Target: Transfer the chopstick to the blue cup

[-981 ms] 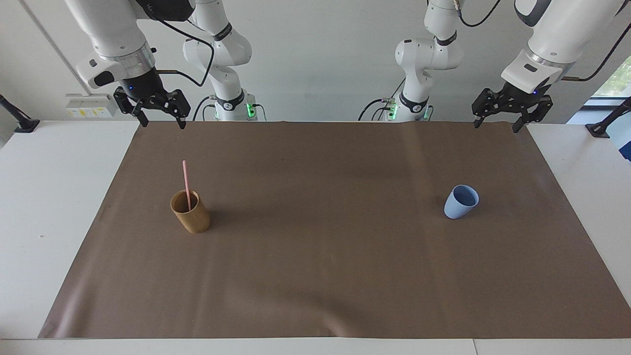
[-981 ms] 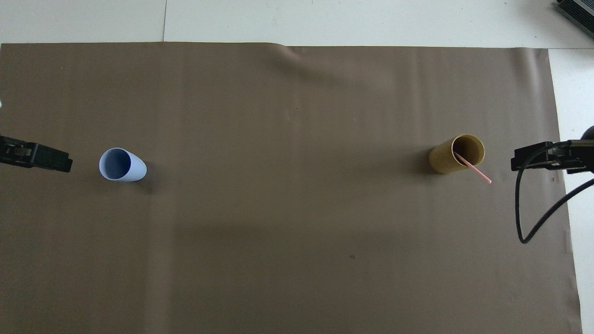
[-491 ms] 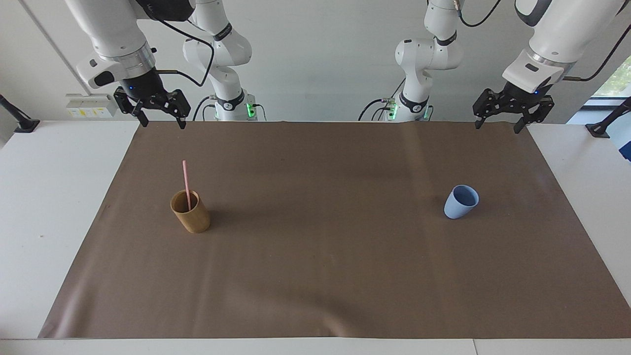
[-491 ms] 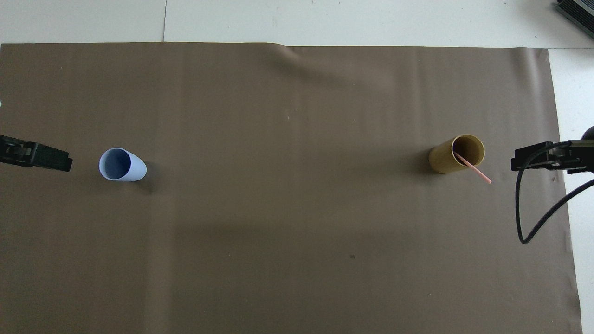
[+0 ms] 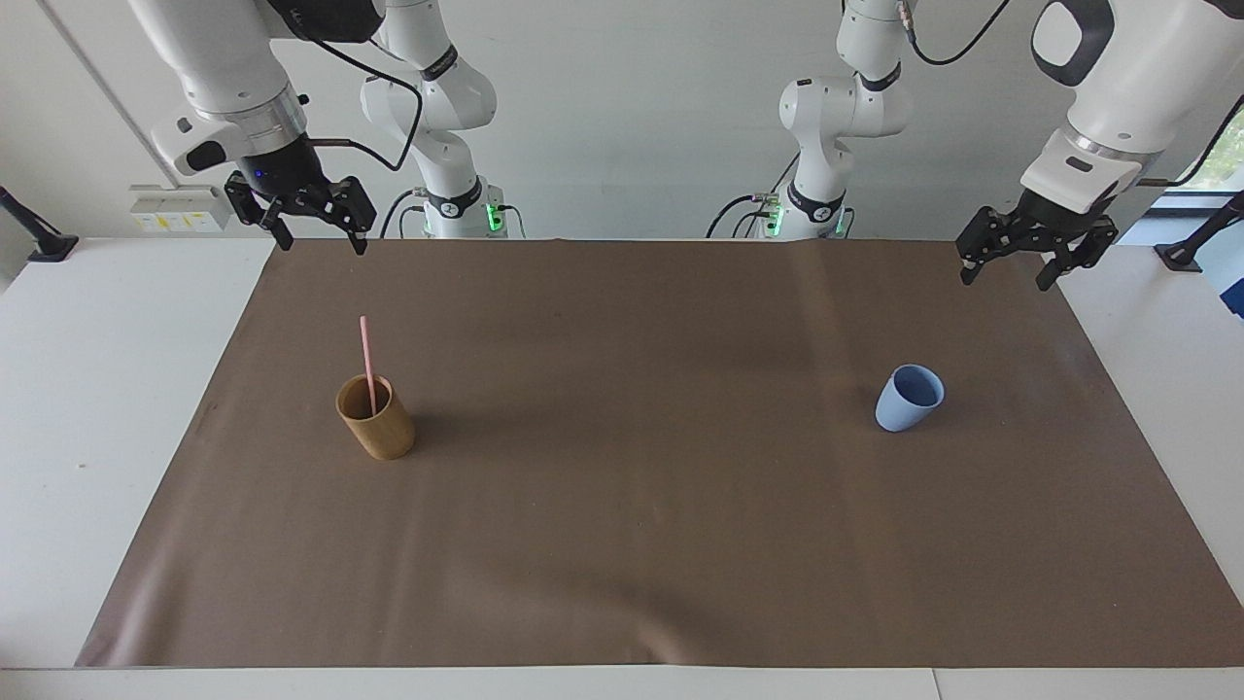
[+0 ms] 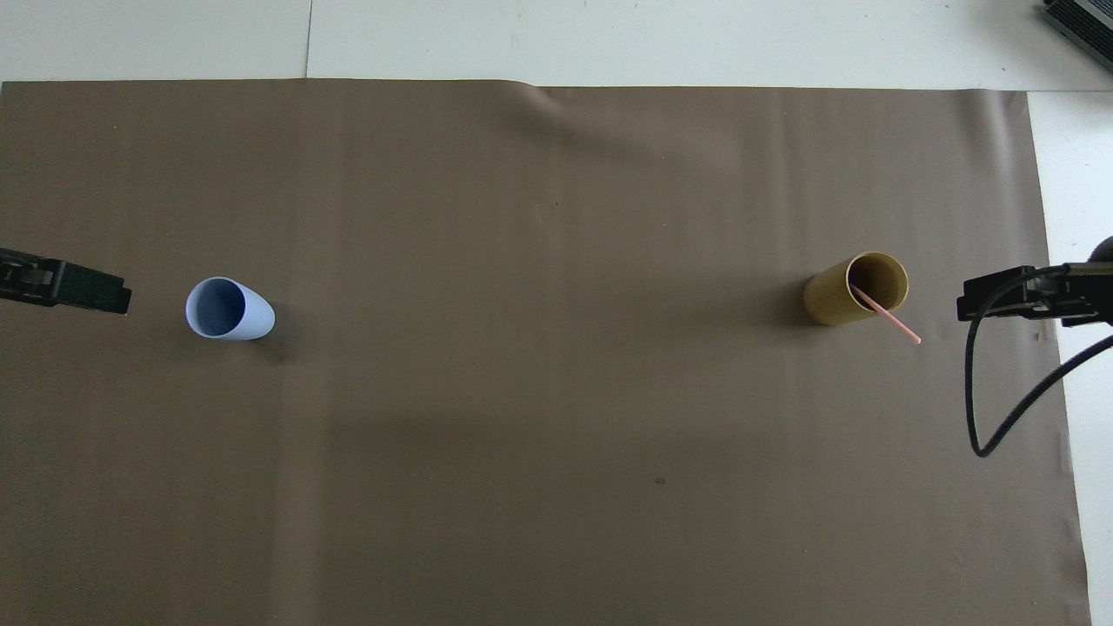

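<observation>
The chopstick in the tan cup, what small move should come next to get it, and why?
Probably bring the right gripper over the chopstick and lower toward its free top end. It stands in the tan cup at the right arm's end of the table, both grippers are open and empty, and the left gripper hangs above the mat's edge at the blue cup's end.

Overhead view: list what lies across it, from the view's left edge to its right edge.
left gripper → blue cup → tan cup → right gripper. The chopstick stands in the tan cup, overlapping it.
</observation>
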